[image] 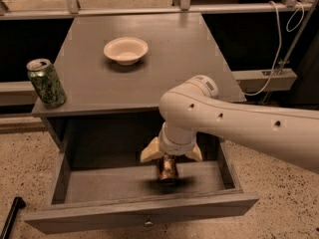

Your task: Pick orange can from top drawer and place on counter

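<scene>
One orange can (168, 171) lying in the open top drawer (139, 215), lower centre, gripper (171, 157) above it, spread open, green can (46, 82) left on counter (164, 78)

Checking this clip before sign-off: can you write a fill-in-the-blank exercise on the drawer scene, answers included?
1. The small copper-orange drink can lies on its ____ in the open grey wooden top drawer.
2. The two-finger gripper, fingers apart, is down inside the ____, right over that can.
3. The green can with silver top stands ____ on the grey wooden counter.
4. Farther back on that counter sits a round white ____.
Missing words: side; drawer; upright; bowl.
</scene>
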You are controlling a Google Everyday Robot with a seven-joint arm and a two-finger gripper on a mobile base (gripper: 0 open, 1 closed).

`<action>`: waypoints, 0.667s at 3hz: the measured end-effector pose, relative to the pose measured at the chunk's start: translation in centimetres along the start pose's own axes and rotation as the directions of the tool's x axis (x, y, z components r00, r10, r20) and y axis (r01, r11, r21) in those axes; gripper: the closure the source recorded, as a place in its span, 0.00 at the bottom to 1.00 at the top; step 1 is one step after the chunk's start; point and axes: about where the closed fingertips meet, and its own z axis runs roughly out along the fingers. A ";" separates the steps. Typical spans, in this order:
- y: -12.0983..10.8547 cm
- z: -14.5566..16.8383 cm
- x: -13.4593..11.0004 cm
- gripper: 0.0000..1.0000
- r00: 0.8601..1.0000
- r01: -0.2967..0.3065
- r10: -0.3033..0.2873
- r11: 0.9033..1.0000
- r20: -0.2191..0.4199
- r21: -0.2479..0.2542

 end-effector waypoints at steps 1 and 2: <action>-0.6 3.9 -0.1 0.00 0.999 0.006 -0.008 0.999 0.047 0.045; -0.8 6.2 -0.3 0.00 0.997 -0.003 -0.001 0.998 0.072 0.059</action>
